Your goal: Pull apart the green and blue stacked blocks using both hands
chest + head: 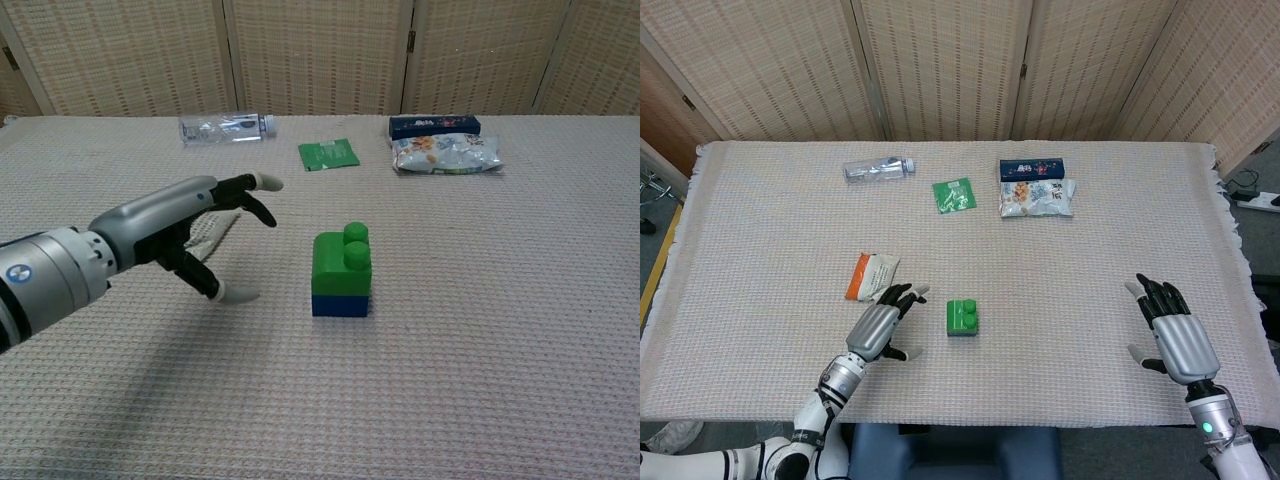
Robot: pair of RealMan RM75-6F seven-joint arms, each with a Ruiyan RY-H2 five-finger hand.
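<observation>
A green block (962, 314) (341, 260) stands stacked on a blue block (339, 305) near the table's front middle. My left hand (880, 324) (190, 227) hovers a short way to the left of the stack, fingers spread and empty, not touching it. My right hand (1171, 331) sits far off at the front right of the table, fingers apart, holding nothing; the chest view does not show it.
An orange and white wrapper (870, 276) (162, 240) lies just behind my left hand. Along the back lie a clear bottle (877, 168), a green packet (954, 194), a snack bag (1036, 199) and a dark blue box (1032, 167). Woven cloth covers the table (760, 220).
</observation>
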